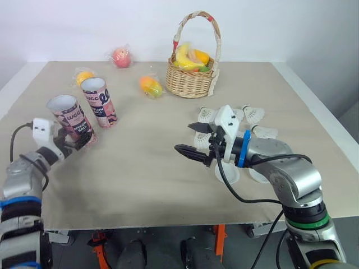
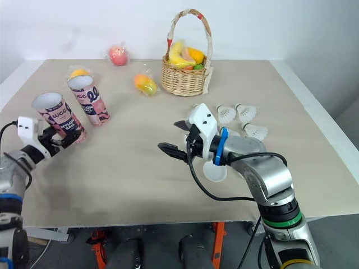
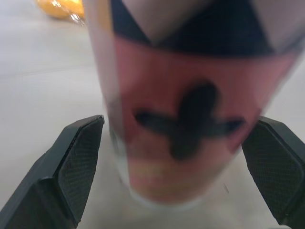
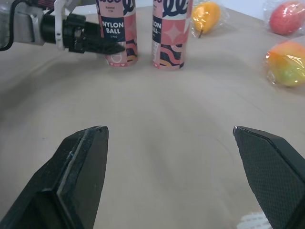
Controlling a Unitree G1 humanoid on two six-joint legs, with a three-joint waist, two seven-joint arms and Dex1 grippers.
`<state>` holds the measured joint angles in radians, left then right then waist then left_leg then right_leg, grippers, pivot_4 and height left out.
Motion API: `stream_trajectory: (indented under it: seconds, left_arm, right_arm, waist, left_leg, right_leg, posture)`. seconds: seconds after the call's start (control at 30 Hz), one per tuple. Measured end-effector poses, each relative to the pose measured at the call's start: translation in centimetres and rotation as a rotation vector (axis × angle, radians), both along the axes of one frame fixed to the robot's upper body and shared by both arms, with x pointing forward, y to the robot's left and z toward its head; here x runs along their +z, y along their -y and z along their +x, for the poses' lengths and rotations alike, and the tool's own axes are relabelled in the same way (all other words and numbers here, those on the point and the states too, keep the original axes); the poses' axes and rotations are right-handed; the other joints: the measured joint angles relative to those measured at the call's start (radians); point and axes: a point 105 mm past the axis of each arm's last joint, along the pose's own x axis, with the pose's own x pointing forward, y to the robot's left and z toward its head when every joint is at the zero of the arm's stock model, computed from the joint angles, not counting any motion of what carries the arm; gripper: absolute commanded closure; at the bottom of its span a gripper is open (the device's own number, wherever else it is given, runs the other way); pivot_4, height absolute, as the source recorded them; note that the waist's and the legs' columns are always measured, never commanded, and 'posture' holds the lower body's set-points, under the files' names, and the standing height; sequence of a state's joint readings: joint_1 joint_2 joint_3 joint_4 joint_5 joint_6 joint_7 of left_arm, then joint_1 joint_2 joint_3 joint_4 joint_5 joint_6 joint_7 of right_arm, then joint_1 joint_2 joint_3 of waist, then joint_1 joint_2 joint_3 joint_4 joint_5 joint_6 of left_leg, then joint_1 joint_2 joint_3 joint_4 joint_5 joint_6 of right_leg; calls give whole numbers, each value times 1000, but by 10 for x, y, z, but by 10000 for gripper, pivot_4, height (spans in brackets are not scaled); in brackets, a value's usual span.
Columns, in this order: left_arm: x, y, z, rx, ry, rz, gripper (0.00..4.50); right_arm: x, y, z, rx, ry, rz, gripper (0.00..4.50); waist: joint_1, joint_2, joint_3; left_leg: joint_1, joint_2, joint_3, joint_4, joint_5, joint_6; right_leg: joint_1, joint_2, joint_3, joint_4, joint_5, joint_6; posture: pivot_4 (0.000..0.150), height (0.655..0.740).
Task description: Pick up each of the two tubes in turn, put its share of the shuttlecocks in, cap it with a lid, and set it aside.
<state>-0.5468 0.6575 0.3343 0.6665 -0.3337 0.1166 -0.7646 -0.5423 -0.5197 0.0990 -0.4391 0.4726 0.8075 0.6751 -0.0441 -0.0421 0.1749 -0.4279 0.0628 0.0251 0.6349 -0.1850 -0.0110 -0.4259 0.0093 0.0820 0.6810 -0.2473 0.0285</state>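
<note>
a table covered in a plain beige cloth (image 1: 140, 179) runs back to a bare white wall (image 1: 67, 25).

at the left edge, the left gripper (image 1: 74, 143) reaches in low, its two black fingers spread to either side of the lower part of the nearer tube (image 1: 72, 119). they sit close to its sides, with a thin gap showing at one finger in the left wrist view. this pink patterned tube is open at the top and leans a little. the second tube (image 1: 100, 102) stands just beside it, further back, also open.

behind the tubes lies a wrapped yellow fruit (image 1: 84, 75), and further back near the wall a wrapped red fruit (image 1: 121, 56). a wrapped orange fruit (image 1: 151, 86) lies just left of a wicker basket (image 1: 190, 83) with a tall handle and fruit inside.

right of centre, the right gripper (image 1: 185, 138) hangs above the cloth, pointing toward the tubes, its fingers spread wide with nothing between them. the white shuttlecocks (image 1: 253, 114) lie in a loose cluster behind and beside it, well apart from both tubes. two round white lids (image 1: 227, 174) rest flat on the cloth under the right forearm.
</note>
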Motion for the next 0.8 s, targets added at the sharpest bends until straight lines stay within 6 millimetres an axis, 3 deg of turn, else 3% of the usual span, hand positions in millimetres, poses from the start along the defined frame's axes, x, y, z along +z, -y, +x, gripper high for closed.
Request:
stream_trajectory:
  seconds: [0.17, 0.2, 0.27, 0.57, 0.67, 0.8]
  left_arm:
    - [1, 7, 10, -29, -4, 10, 0]
    - [1, 8, 11, -37, -4, 10, 5447]
    - [0, 9, 12, -37, -3, 8, 11568]
    - [-1, 9, 11, -39, 6, 15, 11568]
    - [-1, 14, 2, -86, 1, 34, 11568]
    - [0, 36, -33, -327, -72, 182, 11568]
  right_arm:
    - [-3, 7, 0, -40, -14, -1, 170]
    - [-3, 8, 1, -47, -12, -1, 0]
    - [-2, 8, 0, -51, -7, -2, 0]
    - [1, 9, -2, -58, -3, -3, 0]
    - [1, 10, -2, -56, -4, -4, 0]
    - [1, 10, -3, -31, -21, 2, 0]
  waist:
    - [-2, 0, 0]
    - [-2, 0, 0]
    - [-1, 0, 0]
    - [-1, 0, 0]
    - [-3, 0, 0]
    - [-4, 0, 0]
  left_leg:
    - [0, 0, 0, 0, 0, 0]
    - [-1, 0, 0, 0, 0, 0]
    - [-1, 0, 0, 0, 0, 0]
    - [-1, 0, -1, 0, 0, 0]
    - [-1, 0, 0, 0, 0, 0]
    - [-1, 1, 0, 0, -1, -2]
  right_leg:
    - [0, 0, 1, 0, 0, 0]
    - [-1, 1, 1, 0, 0, 0]
    - [-1, 1, 1, 0, 0, 0]
    - [0, 1, 1, 0, 0, 1]
    - [-1, 1, 2, 0, 0, 0]
    - [-1, 1, 2, 0, 0, -4]
  posture:
    - [1500, 7400]
    - [1500, 7400]
    - [1500, 7400]
    - [1500, 7400]
    - [1500, 7400]
    - [1500, 7400]
